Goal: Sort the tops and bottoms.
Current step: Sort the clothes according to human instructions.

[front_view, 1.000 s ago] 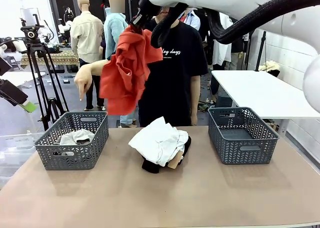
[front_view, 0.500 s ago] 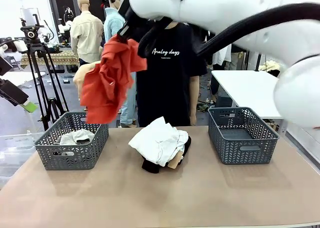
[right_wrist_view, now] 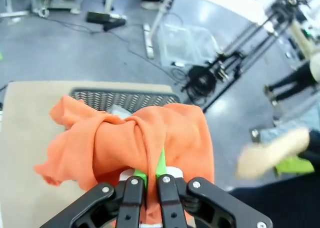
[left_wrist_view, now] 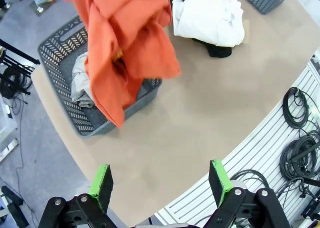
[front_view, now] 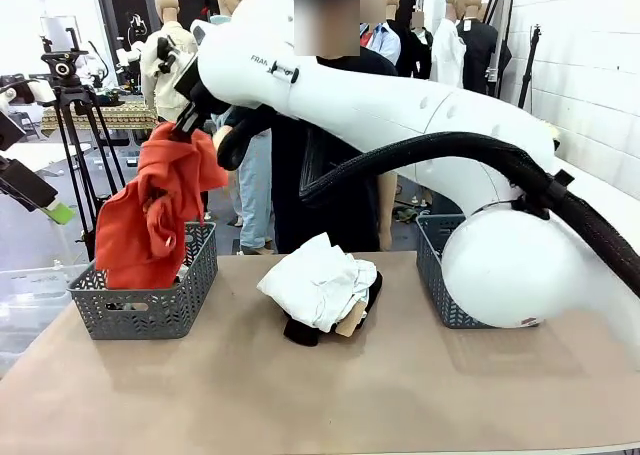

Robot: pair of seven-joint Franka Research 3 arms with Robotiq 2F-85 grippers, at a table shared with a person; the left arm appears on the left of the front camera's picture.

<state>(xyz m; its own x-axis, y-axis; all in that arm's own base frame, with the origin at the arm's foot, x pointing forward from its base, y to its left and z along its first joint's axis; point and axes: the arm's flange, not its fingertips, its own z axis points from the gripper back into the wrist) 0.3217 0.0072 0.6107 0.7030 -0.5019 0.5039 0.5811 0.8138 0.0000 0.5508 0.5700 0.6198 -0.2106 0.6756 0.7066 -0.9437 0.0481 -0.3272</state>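
My right gripper has reached across to the table's left and is shut on the orange-red top, which hangs bunched over the left grey basket, its lower end at the rim. In the right wrist view the top wraps the closed fingers above that basket. The white top lies crumpled mid-table on the black bottoms. My left gripper hangs open and empty, high above the table's near-left edge, looking down on the orange top.
A light grey garment lies in the left basket. The right grey basket is largely hidden behind my right arm. A person in a black T-shirt stands at the far side; a blurred hand shows beside the orange top. A tripod stands far left.
My right arm has swung left and down, carrying the orange-red top from above the table's middle to over the left basket. The pile and left gripper stay put.
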